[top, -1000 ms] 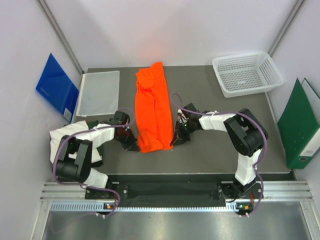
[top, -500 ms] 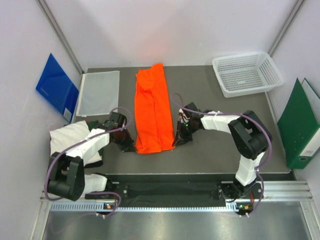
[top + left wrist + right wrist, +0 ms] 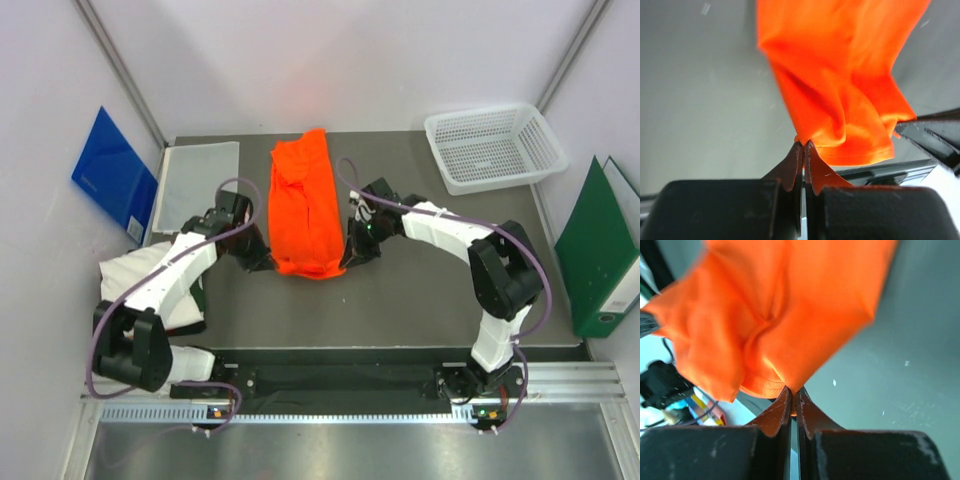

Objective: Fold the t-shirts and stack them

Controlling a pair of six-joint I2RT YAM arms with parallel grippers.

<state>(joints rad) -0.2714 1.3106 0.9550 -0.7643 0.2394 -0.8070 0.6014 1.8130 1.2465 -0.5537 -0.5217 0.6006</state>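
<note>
The orange t-shirt [image 3: 305,205] lies as a long narrow strip in the middle of the table, with its near end lifted. My left gripper [image 3: 268,262] is shut on the near left corner of its hem [image 3: 804,143]. My right gripper [image 3: 347,262] is shut on the near right corner [image 3: 794,390]. In both wrist views the orange cloth [image 3: 840,90] [image 3: 780,310] hangs bunched just past the fingertips. The white t-shirt [image 3: 125,272] lies folded on a stack at the left edge, partly under the left arm.
A white mesh basket [image 3: 495,147] stands at the far right corner. A clear plastic sheet [image 3: 200,185] lies at the far left, next to a blue folder [image 3: 113,172] against the wall. A green folder [image 3: 600,250] leans on the right wall.
Both grippers have moved away from the arm bases with the shirt's near hem held in them. The orange strip now looks shorter, its near end raised off the table.
</note>
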